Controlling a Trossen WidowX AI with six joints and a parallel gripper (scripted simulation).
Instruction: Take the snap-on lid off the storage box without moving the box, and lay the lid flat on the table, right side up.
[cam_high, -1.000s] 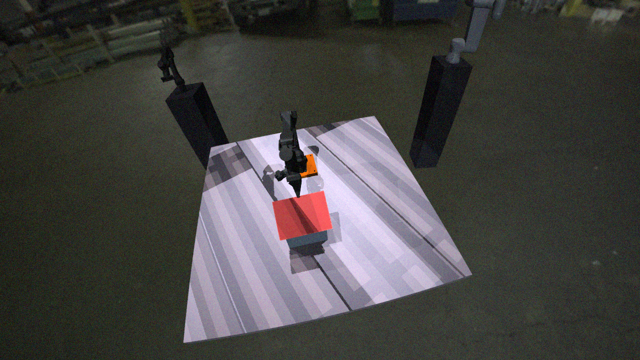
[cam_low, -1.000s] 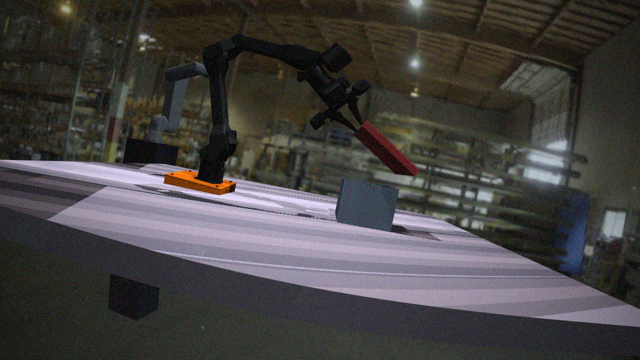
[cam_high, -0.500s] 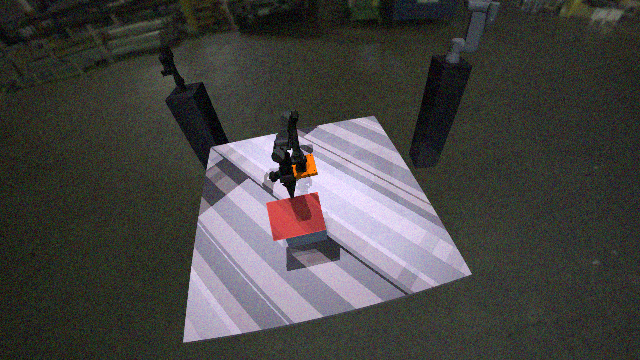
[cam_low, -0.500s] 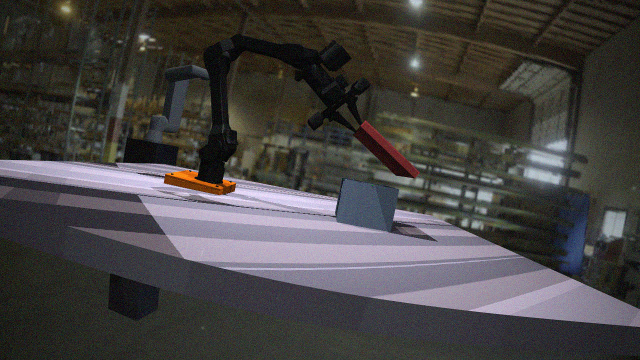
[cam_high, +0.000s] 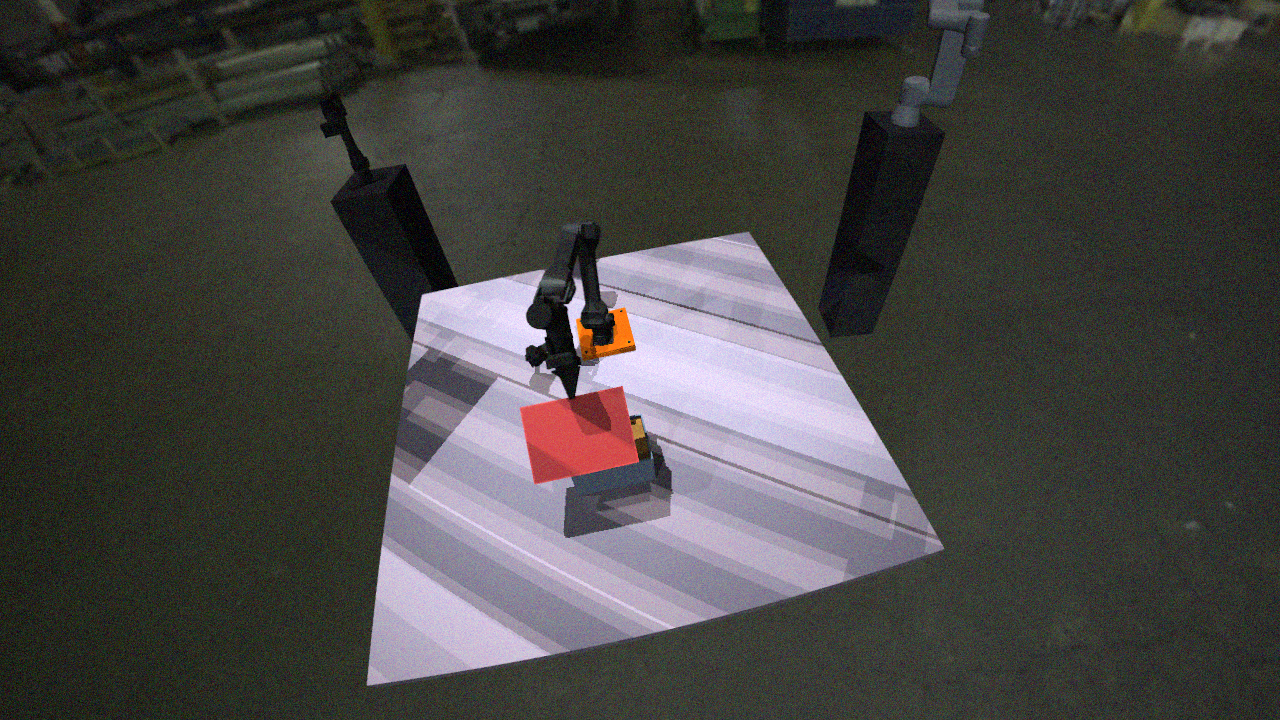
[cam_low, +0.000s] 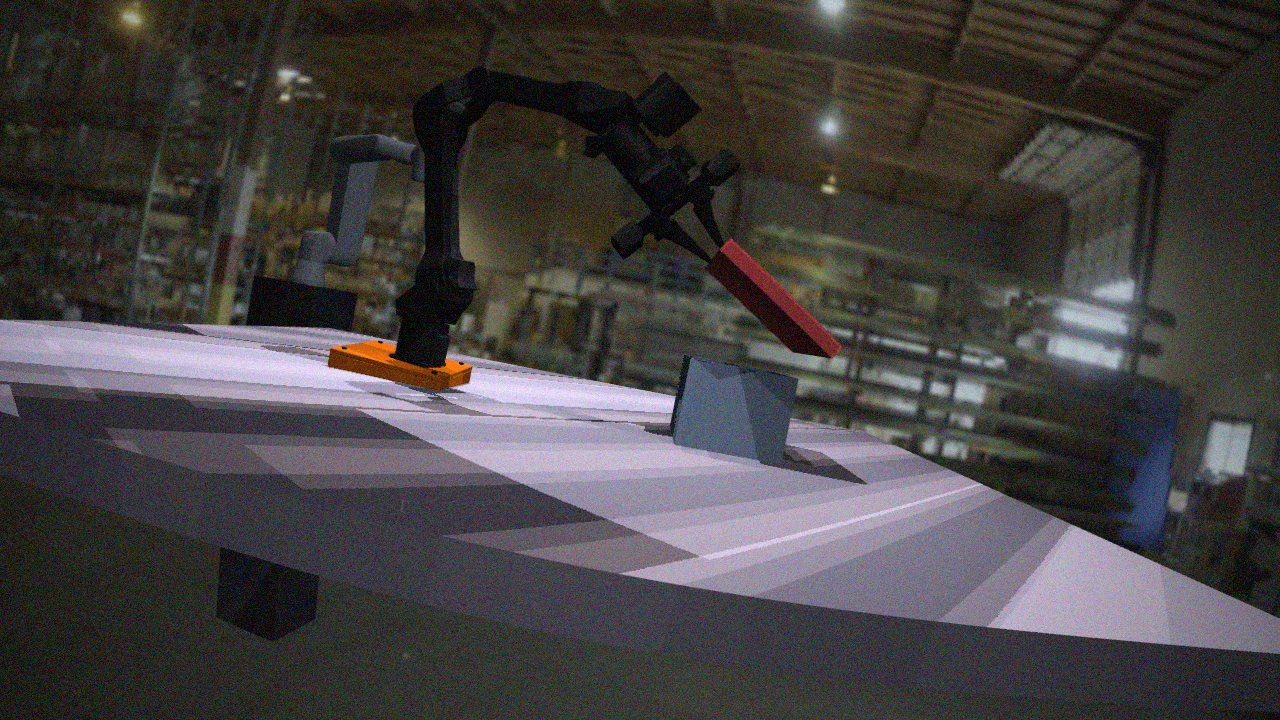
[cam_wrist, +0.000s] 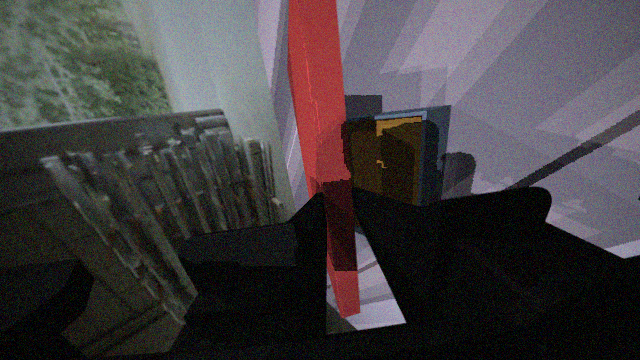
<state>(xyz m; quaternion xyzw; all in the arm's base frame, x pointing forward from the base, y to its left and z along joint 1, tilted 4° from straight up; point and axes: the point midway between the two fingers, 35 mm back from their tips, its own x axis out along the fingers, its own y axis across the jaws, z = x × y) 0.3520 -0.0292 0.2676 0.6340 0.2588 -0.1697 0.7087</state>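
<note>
My gripper (cam_high: 571, 391) (cam_low: 709, 250) (cam_wrist: 337, 196) is shut on the near edge of the flat red lid (cam_high: 577, 432) (cam_low: 771, 298) (cam_wrist: 312, 100). The lid hangs in the air, tilted down away from me, clear above the box. The blue-grey storage box (cam_high: 617, 476) (cam_low: 732, 407) (cam_wrist: 432, 150) stands on the table (cam_high: 716, 429) (cam_low: 447, 474) below the lid. It is open, and its yellow-brown inside (cam_high: 638, 432) (cam_wrist: 395, 155) shows in the wrist view and beside the lid in the top view.
The arm's orange base plate (cam_high: 608, 335) (cam_low: 393, 364) sits behind the box on the table. Two dark pillars (cam_high: 393, 237) (cam_high: 877, 223) with robot arms stand off the table's far corners.
</note>
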